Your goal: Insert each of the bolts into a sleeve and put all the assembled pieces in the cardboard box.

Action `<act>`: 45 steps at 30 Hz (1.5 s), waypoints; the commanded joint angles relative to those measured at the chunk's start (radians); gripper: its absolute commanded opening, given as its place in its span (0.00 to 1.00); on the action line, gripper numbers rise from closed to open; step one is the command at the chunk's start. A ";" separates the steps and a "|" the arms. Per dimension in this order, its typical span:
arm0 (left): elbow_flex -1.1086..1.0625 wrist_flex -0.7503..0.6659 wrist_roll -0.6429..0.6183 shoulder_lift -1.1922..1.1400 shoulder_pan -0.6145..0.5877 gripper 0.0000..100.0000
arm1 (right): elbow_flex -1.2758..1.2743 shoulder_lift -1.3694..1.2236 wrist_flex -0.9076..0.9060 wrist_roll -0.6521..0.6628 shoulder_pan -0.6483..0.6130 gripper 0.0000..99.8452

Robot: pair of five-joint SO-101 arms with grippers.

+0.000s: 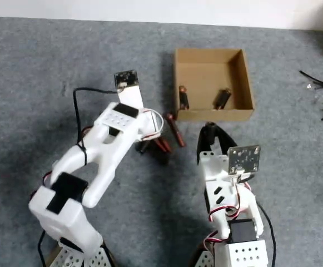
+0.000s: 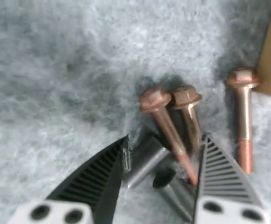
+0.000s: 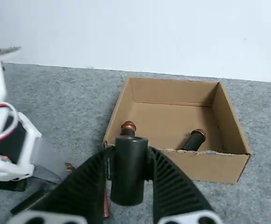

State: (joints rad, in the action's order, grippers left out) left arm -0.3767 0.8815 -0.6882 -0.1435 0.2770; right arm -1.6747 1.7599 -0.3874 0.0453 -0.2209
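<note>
Now right hand [image 3: 128, 156] grips sleeve [image 3: 128, 179], left hand [image 2: 165, 140] open.

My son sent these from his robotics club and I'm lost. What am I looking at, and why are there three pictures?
Two small white robot arms sit on grey carpet. One picture looks down from above. The other two come from a camera on each arm's wrist. The left gripper is open over three copper bolts and two loose sleeves. The right gripper is shut on one dark sleeve. Nearby stands a cardboard box holding two finished bolt-and-sleeve pieces.
</note>
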 commanded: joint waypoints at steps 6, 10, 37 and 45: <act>-0.007 0.008 -0.012 0.045 -0.042 0.23 | -0.104 0.019 0.031 0.018 0.010 0.00; 0.045 0.009 -0.012 -0.030 -0.044 0.23 | -0.102 0.019 0.031 0.020 0.010 0.00; 0.157 0.015 -0.009 -0.185 0.021 0.11 | -0.102 0.021 0.031 0.025 0.010 0.00; 0.185 0.157 -0.009 -0.183 0.035 0.12 | -0.102 0.021 0.031 0.025 0.010 0.00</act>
State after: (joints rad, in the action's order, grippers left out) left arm -0.2309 0.9705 -0.6974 -0.3337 0.2739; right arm -1.6747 1.7599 -0.3874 0.0545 -0.2209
